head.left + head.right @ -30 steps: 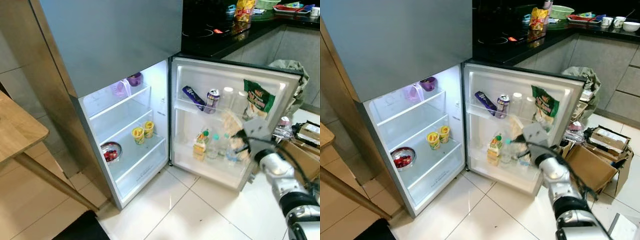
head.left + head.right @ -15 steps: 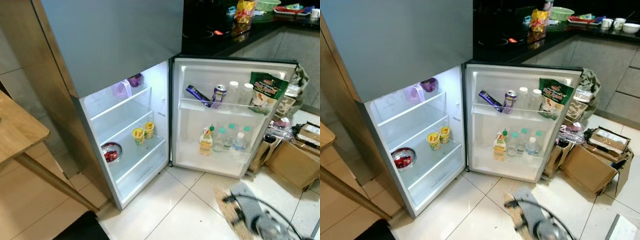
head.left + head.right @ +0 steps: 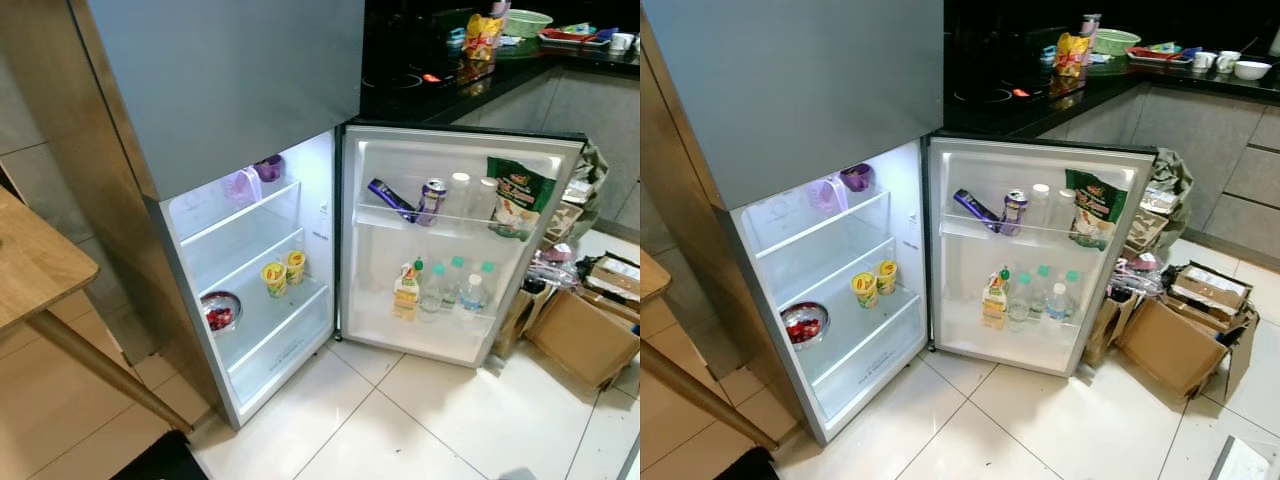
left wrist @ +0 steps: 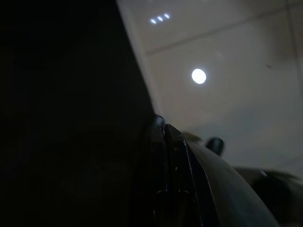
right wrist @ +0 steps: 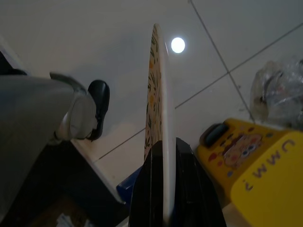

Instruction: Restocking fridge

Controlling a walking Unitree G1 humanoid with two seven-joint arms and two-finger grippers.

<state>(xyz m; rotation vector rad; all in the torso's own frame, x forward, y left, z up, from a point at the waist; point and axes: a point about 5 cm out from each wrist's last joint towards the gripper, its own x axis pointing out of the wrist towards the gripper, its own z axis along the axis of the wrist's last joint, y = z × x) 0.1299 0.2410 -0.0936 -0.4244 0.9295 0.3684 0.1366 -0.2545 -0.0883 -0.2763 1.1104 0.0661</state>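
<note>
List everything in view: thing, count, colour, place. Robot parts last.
Fridge: one, grey, lower door open.
Cups: two, yellow, lower shelf.
Bowl: one, metal, red contents, lower shelf.
Containers: two, purple, top shelf.
Can: one, silver and purple, upper door rack.
Dark packet: one, blue, tilted beside the can.
Green bag: one, upper door rack, outer end.
Bottles: about three, clear with green caps, lower door rack.
Carton: one, yellow, lower door rack.
Cardboard boxes: several, brown, floor beside door.
Wooden table: one, robot's left.
Yellow case: one, right wrist view.
Flat patterned item: one, pale, between the fingers.
Right gripper: shut on it.
Left gripper: dark, idle.
</note>
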